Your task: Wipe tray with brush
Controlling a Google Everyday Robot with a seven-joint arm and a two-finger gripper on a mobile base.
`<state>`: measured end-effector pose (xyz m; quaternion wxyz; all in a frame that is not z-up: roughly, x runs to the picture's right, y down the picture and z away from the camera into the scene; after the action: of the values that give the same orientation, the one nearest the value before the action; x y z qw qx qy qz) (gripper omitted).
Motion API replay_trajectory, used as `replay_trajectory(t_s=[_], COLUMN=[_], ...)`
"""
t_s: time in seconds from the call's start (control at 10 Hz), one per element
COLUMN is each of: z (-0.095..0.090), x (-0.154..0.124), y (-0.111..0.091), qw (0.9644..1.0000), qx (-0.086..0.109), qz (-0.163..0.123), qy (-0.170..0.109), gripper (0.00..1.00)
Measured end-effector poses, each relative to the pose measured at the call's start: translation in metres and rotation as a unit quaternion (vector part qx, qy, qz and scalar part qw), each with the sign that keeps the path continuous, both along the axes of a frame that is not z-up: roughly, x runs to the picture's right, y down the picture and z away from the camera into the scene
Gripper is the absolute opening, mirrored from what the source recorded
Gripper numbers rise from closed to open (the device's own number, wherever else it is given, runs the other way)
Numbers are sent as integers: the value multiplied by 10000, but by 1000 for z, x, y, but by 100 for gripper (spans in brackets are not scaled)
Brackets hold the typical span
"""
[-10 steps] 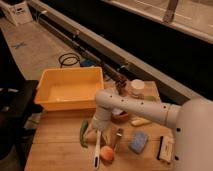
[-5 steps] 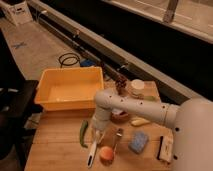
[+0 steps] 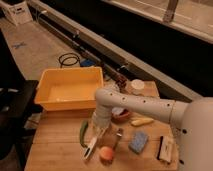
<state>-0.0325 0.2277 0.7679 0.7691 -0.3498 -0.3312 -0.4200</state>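
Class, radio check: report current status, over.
Gripper shut on brush, low on table. Tray behind, brush not in it. Orange fruit beside brush tip.

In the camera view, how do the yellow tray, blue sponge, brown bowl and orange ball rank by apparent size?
1. tray
2. blue sponge and brown bowl: alike; the arm hides part of the bowl, so unranked
3. orange ball
The claw, left of the sponge, is shut on the brush.
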Motion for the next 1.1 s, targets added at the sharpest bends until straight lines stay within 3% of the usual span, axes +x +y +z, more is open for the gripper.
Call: replay_trajectory(t_s=[0.2, 0.4, 0.6, 0.8, 1.1], z=[-10, -24, -29, -17, 9], x=[10, 26, 42, 52, 54], y=[-36, -73, -116, -151, -218], qw=[9983, 9930, 9855, 9825, 9780], qx=[404, 822, 1195, 1346, 1623], qz=[88, 51, -87, -200, -332], qy=[422, 844, 1202, 1269, 1264], gripper=[13, 13, 13, 13, 13])
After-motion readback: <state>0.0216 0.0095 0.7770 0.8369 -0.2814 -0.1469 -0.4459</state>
